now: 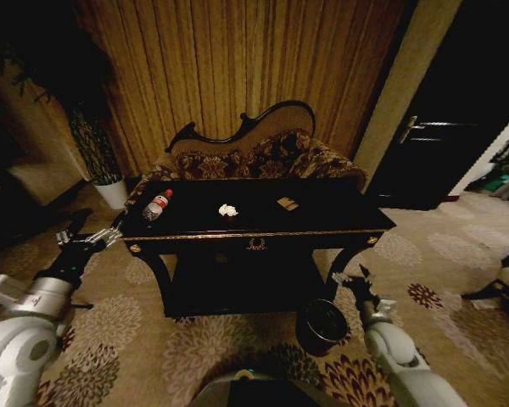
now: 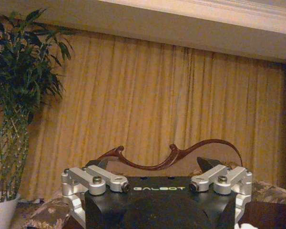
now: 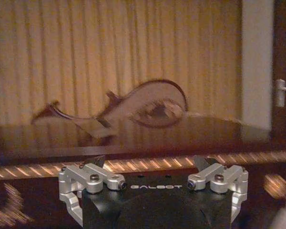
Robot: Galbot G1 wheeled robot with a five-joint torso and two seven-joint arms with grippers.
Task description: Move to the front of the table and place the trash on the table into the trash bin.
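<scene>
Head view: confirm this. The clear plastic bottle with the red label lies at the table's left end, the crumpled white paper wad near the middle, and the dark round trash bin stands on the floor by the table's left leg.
One thing is wrong: the dark round trash bin stands by the right leg of the black glossy table, close to the right gripper, as the head view shows. The clear plastic bottle and crumpled white paper wad lie as stated.

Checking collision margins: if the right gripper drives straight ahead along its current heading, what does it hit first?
Probably the gold-trimmed front edge of the glossy black wooden table: in the right wrist view that edge stands directly ahead of the open right gripper. Depth is unclear. The small round dark bin sits on the floor beside it, not in that line.
</scene>
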